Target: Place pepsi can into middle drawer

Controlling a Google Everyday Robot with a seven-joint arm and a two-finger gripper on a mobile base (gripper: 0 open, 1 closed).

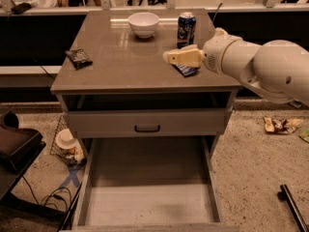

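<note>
The pepsi can (186,29) stands upright at the back right of the cabinet top, dark blue with a silver top. My gripper (170,57) reaches in from the right on a white arm. It hovers over the cabinet top, in front of the can and slightly to its left, not touching it. The middle drawer (149,202) is pulled out wide below, with a pale bare floor and low side walls.
A white bowl (143,23) sits left of the can. A flat blue snack packet (186,71) lies mostly hidden under my gripper. A dark packet (78,58) lies at the top's left edge. A shut drawer front with a black handle (147,128) is above the open drawer. Litter lies on the floor on both sides.
</note>
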